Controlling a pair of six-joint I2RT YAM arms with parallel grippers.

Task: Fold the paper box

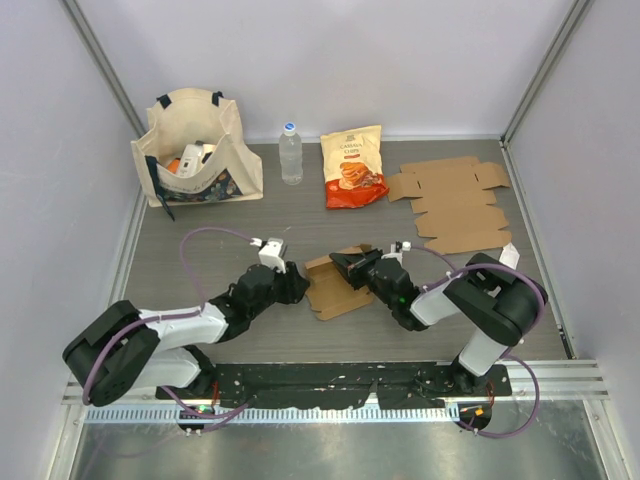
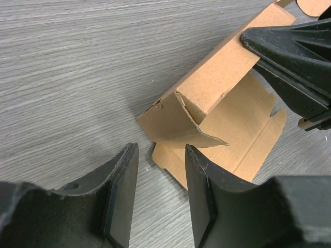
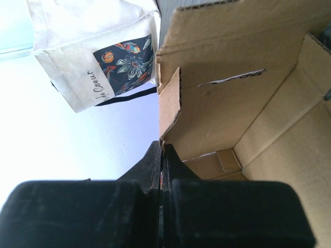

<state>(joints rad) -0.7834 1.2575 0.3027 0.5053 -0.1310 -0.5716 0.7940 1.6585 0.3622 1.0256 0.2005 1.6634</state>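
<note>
The brown paper box (image 1: 335, 287) lies half folded on the table between my two arms, one side wall raised and a flap bent inward (image 2: 181, 121). My right gripper (image 1: 352, 268) is shut on the top edge of the raised wall (image 3: 170, 103); its jaws (image 3: 162, 147) pinch the cardboard rim, and its black tip (image 2: 248, 37) shows on the wall in the left wrist view. The left gripper (image 2: 160, 155) sits low at the box's left corner, open, with some of the cardboard in view between the fingers. From above it (image 1: 292, 284) is just left of the box.
At the back left a cream tote bag (image 1: 195, 150) holds several items. A water bottle (image 1: 291, 153) and an orange snack bag (image 1: 353, 167) stand at the back centre. Flat cardboard blanks (image 1: 455, 205) lie at the back right. The tote bag (image 3: 98, 57) also shows in the right wrist view.
</note>
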